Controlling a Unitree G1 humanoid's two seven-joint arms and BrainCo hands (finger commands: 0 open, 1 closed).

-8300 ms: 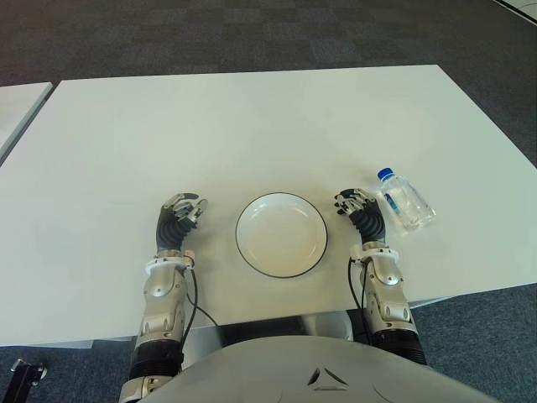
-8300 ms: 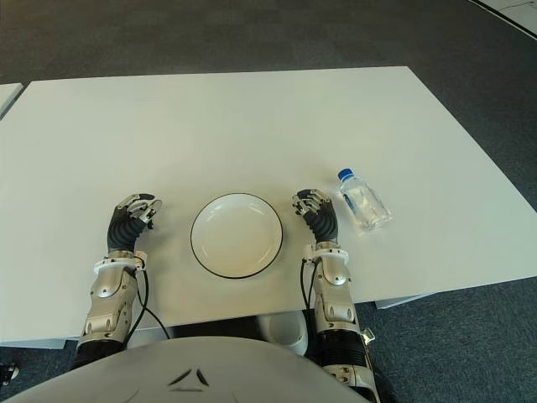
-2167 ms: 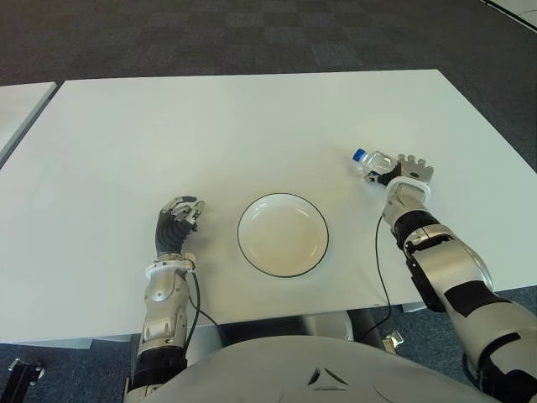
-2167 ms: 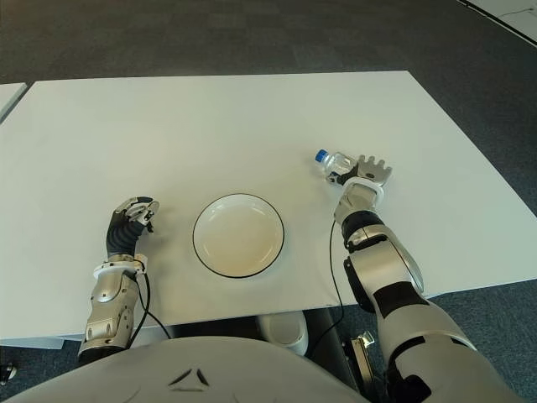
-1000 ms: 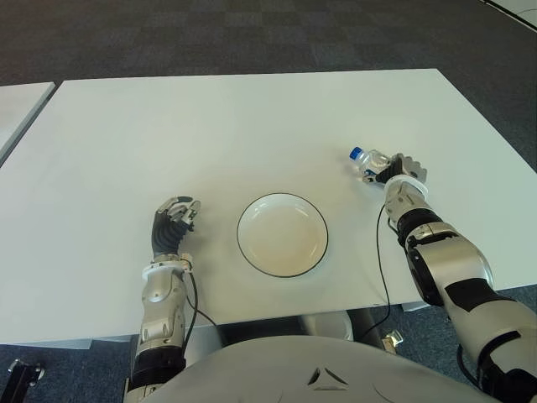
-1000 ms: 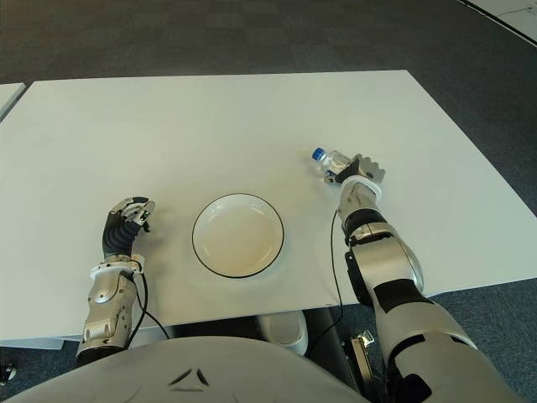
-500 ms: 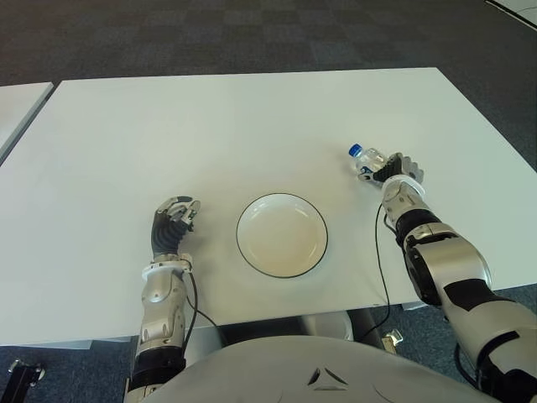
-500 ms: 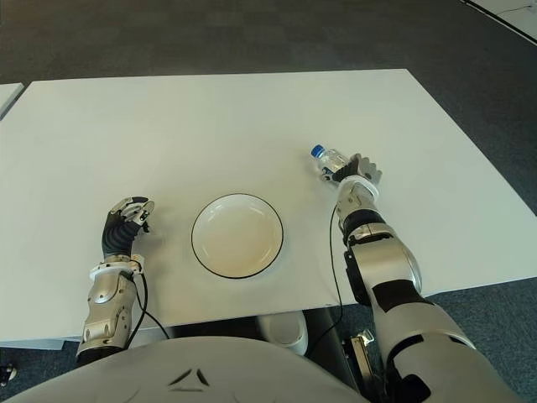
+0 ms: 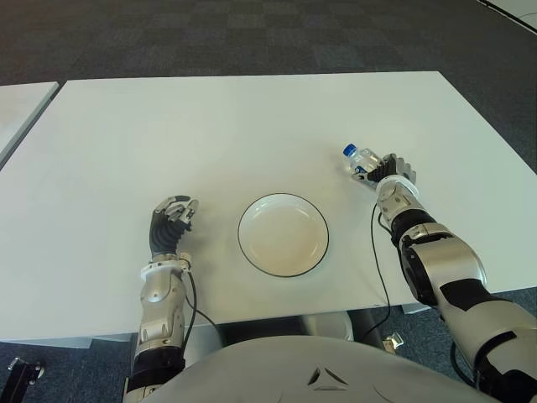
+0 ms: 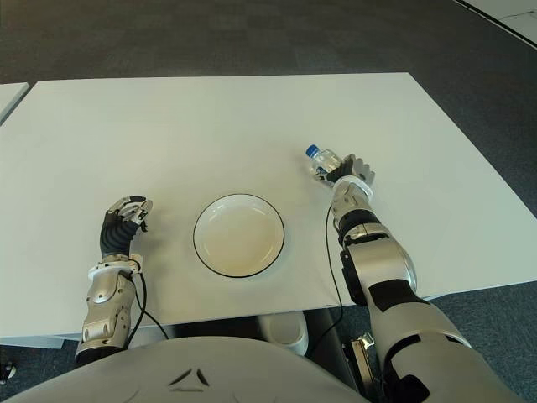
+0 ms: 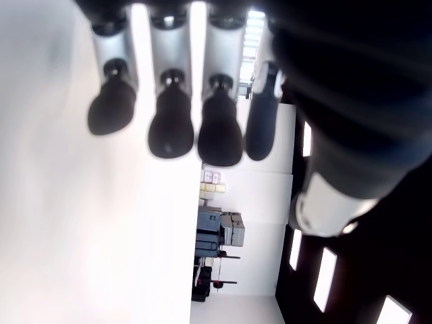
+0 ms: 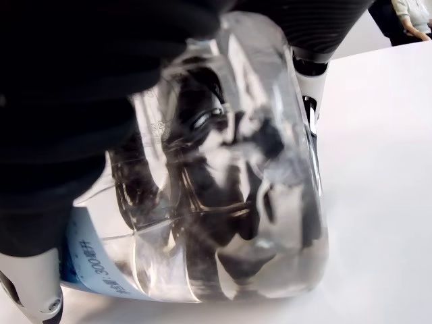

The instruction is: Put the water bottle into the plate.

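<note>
The right hand [image 9: 388, 171] grasps the bottle [image 9: 359, 162], right of and farther than the plate [image 9: 283, 234] on the desk [image 9: 210, 134]. Carry it left and nearer, clear the rim, then set it gently inside. The left hand [image 9: 170, 223] shows left of the plate, fingers loosely curled, holding nothing.

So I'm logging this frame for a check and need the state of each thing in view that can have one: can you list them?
Clear plastic water bottle with blue cap: capped, gripped by the right hand, not in the plate.
Round white plate with dark rim: upright on the table, holding nothing.
Right hand: fingers closed around the bottle, beyond and to the right of the plate.
Left hand: idle, fingers curled, holding nothing, left of the plate.
White table: bearing the plate.
</note>
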